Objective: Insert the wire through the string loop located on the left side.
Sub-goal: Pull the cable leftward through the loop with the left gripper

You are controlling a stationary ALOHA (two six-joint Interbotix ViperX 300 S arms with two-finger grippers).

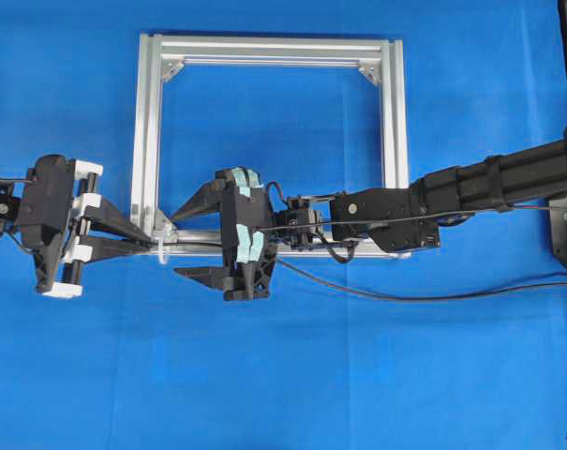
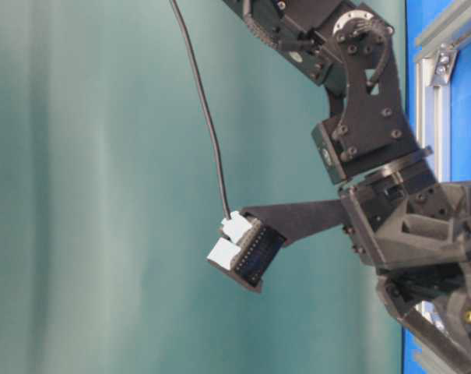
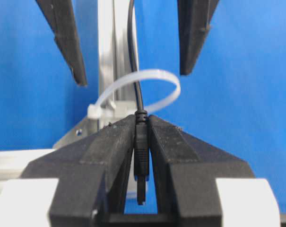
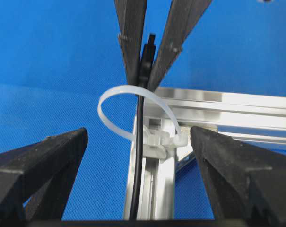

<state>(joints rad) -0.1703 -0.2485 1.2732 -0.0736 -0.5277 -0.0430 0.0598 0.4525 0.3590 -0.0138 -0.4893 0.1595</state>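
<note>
The left end effector (image 3: pixel 142 142) is clamped on the wire's (image 3: pixel 135 90) plug end. The wire runs through the string loop (image 3: pixel 147 75) along the frame bar (image 4: pixel 154 189). The right end effector (image 4: pixel 138 156) stands wide open, holding nothing, straddling the wire just beside the loop.

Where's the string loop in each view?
Overhead: string loop at the frame's lower-left corner.
Table-level: not visible.
Left wrist: centre, just beyond the left gripper.
Right wrist: centre, in front of that gripper.
Shared landmark: the wire passing through the loop.
</note>
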